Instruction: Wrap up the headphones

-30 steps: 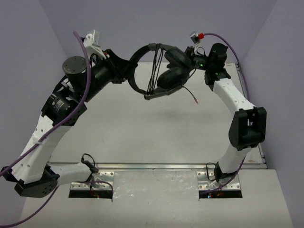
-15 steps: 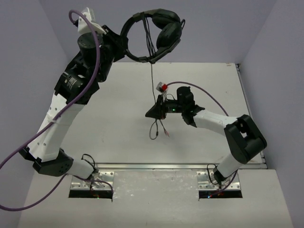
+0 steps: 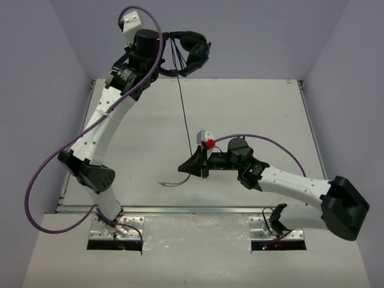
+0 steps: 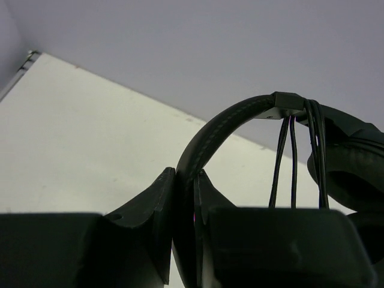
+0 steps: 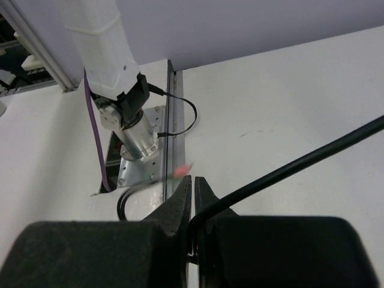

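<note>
**Headphones Raised at Rear Left; Cable Clamped at Centre**

The left arm reaches up and back, so the left gripper sits in front of the rear wall, above the far edge of the bench. A purple robot cable loops along this arm. In the left wrist view the left gripper is closed on the headband, whose padded strip passes between the two fingers.

The headphones hang clear of the bench, carried by that grip alone. Several strands of thin black cable are draped over the headband next to an earcup (the exact number of turns cannot be read).

From the headphones a single run of cable drops in a straight line toward bench centre. It ends at the right gripper, which is well above the bench and points left. In the right wrist view the right gripper is pinched together on the cable, which leaves the fingers to the upper right. Past the grip, the free end, with a reddish tip, trails to the left in the air. The left arm base shows beyond the fingertips.
</note>
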You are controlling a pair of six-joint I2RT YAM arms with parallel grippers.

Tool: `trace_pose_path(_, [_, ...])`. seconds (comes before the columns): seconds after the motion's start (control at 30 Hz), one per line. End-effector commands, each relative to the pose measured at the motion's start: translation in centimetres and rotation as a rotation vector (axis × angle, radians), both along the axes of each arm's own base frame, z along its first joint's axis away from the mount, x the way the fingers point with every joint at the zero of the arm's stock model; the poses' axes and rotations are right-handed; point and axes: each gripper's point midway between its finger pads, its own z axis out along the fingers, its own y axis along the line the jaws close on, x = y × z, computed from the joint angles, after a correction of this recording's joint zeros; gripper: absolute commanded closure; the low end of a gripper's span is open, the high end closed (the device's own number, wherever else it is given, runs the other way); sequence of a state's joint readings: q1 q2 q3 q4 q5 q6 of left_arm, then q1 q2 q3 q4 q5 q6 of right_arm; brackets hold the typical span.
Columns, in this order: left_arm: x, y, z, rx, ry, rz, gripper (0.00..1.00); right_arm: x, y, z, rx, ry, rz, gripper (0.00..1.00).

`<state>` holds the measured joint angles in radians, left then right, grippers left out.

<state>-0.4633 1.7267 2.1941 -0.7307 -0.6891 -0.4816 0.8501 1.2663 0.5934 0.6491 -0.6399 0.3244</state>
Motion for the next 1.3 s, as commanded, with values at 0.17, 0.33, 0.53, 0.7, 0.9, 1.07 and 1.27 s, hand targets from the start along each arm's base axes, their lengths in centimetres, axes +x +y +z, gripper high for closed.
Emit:
trace_pose_path(0.17, [1.4,3.2,-2.9,0.019,-0.028,0.127,1.00,-0.5,-2.9,1.9,-0.086,-0.182,-0.159,0.99])
trace_pose_path(0.33, [1.2,4.0,-7.5,0.093,0.026,0.215,1.00,-0.7,-3.3,6.2,-0.124,-0.248,-0.141,0.99])
trace_pose_path(0.53, [-1.2,0.1,-11.5,0.154,-0.037,0.052,1.00,3.8,-4.3,9.1,-0.343,-0.445,-0.252,0.99])
trace_pose_path(0.7, [-5.9,-4.4,-13.7,0.219,-0.175,-0.255,1.00,8.2,-6.2,9.8,-0.549,-0.651,-0.355,0.99])
trace_pose_path(0.9, [-10.7,-10.4,-18.8,0.263,-0.201,-0.704,0.99,14.4,-10.3,11.6,-0.769,-0.875,-0.569,0.99])
trace_pose_path(1.07, [-13.4,-13.1,-23.7,0.274,-0.119,-0.884,1.00,20.4,-16.1,13.5,-0.876,-0.910,-0.812,0.99])
trace_pose_path(1.27, [-18.1,-16.5,-28.2,0.294,-0.024,-1.120,1.00,23.9,-18.7,12.4,-0.934,-0.873,-0.857,0.99])
